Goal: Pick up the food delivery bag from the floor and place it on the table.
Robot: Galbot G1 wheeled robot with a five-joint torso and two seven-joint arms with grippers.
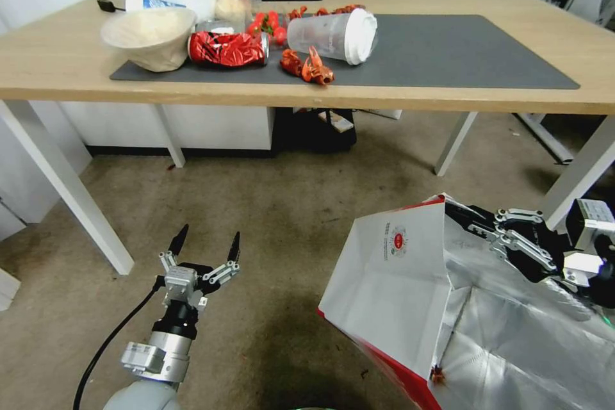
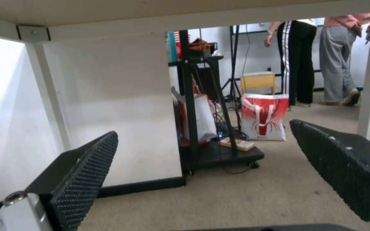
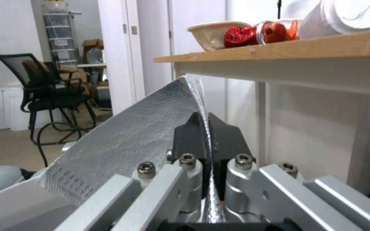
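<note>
The food delivery bag (image 1: pixel 391 269), white with a round red logo and red sides, tilts over the floor (image 1: pixel 256 218) at the lower right, its silver lining (image 1: pixel 512 346) facing up. My right gripper (image 1: pixel 462 210) is shut on the bag's upper rim. In the right wrist view both fingers (image 3: pixel 230 138) pinch the foil-lined edge (image 3: pixel 151 128). My left gripper (image 1: pixel 205 245) hangs open over the carpet to the bag's left, holding nothing, and its ribbed pads (image 2: pixel 86 166) stand wide apart. The table (image 1: pixel 448 99) with its dark grey mat (image 1: pixel 448 51) is ahead.
On the mat's left part lie a bowl (image 1: pixel 150 35), a crushed red can, a tipped clear cup (image 1: pixel 333 35) and crayfish (image 1: pixel 314 67). White table legs (image 1: pixel 64 179) (image 1: pixel 455 141) (image 1: pixel 580 173) stand ahead. A black cart (image 2: pixel 219 150) sits under the table.
</note>
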